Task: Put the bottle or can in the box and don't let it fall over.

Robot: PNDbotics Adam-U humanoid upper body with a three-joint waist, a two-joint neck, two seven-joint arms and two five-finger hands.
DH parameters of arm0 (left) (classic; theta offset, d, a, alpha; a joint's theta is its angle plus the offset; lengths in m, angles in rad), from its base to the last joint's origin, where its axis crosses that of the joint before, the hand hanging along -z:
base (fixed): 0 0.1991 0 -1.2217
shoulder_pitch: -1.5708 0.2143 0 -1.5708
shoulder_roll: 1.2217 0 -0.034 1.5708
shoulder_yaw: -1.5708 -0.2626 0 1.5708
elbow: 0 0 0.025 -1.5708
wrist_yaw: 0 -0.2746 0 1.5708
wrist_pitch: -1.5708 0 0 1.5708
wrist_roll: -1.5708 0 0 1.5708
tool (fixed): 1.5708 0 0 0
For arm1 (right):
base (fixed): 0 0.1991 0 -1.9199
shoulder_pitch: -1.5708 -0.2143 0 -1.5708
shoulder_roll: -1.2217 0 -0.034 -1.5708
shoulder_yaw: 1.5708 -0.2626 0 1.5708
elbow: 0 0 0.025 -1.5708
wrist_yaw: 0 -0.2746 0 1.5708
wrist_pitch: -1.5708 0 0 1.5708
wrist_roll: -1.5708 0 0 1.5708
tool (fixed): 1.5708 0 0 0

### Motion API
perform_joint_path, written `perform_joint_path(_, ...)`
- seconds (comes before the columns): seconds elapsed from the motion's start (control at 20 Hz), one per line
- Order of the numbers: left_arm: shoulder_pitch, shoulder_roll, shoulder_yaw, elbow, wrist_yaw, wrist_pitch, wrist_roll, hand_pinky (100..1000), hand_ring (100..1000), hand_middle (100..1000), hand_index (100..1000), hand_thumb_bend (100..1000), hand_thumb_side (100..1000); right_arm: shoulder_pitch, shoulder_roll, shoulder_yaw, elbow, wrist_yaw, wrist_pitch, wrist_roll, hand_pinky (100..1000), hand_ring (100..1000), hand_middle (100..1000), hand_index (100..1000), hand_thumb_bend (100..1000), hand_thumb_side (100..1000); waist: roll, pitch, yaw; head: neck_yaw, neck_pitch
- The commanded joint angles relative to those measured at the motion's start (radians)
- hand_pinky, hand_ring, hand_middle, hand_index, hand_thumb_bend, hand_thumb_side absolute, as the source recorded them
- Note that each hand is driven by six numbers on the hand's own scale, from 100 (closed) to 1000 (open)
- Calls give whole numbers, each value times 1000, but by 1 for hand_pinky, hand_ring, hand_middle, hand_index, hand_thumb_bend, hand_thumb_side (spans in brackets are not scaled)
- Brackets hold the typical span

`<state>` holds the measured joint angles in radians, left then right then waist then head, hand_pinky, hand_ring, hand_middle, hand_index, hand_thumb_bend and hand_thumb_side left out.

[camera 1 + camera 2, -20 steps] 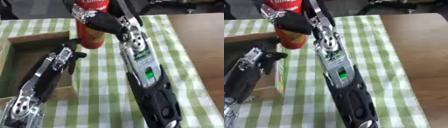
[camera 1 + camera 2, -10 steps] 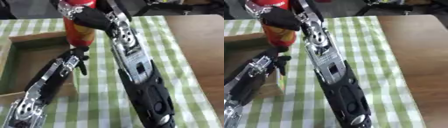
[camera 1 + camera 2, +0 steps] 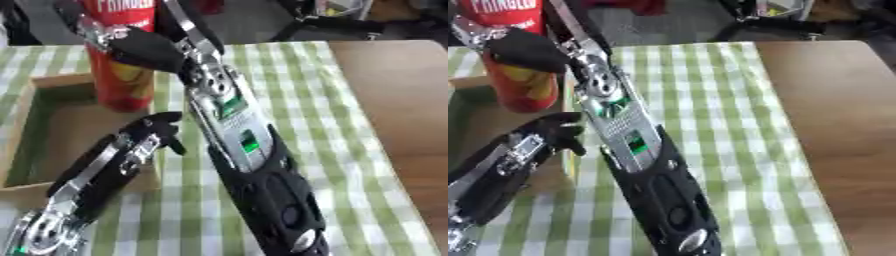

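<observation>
Our right hand [image 3: 144,45] has its fingers wrapped around the tall red cardboard can [image 3: 122,75], holding it upright over the shallow brown box's [image 3: 22,150] right edge; our left hand [image 3: 153,132] idles beside that box, fingers nearly straight, holding nothing.

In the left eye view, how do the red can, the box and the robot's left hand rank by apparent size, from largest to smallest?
1. Box, though partly hidden.
2. Red can, cut off at the top edge.
3. Left hand; it is nearer the camera, so its rank against the can is unsure.
</observation>
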<state>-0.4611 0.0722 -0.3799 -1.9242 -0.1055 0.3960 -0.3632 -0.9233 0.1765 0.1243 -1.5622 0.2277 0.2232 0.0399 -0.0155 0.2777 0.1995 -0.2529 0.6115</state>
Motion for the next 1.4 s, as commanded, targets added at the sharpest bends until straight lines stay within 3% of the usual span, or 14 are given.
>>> perform_joint_path(0.05, 29, 50, -2, -42, 14, 6, -18, 956, 929, 526, 852, 100, 895, -30, 24, 7, 26, -1, -12, 3, 926, 628, 711, 582, 100, 350, -2, -31, 19, -16, 2)
perform_joint_path(0.25, 71, 108, 15, -73, 33, 1, -18, 956, 961, 579, 838, 100, 889, -41, 33, 0, 84, -4, -33, -8, 924, 630, 712, 582, 100, 388, -3, -41, 45, -29, 9)
perform_joint_path(0.5, 104, 164, 36, -76, 46, -20, 3, 958, 1000, 783, 839, 100, 884, -43, 38, -20, 138, 8, -66, -38, 924, 633, 715, 584, 100, 432, -3, -44, 70, -46, 9)
perform_joint_path(1.0, 182, 243, 111, -76, 81, -60, 110, 941, 1000, 781, 834, 100, 881, -48, 43, -55, 214, 45, -132, -73, 925, 643, 720, 588, 100, 474, -6, -34, 99, -68, -1)
perform_joint_path(1.4, 223, 258, 154, -76, 120, -76, 188, 943, 1000, 768, 826, 100, 878, -59, 41, -77, 254, 118, -169, -83, 924, 655, 726, 595, 100, 419, -8, -33, 106, -76, -2)
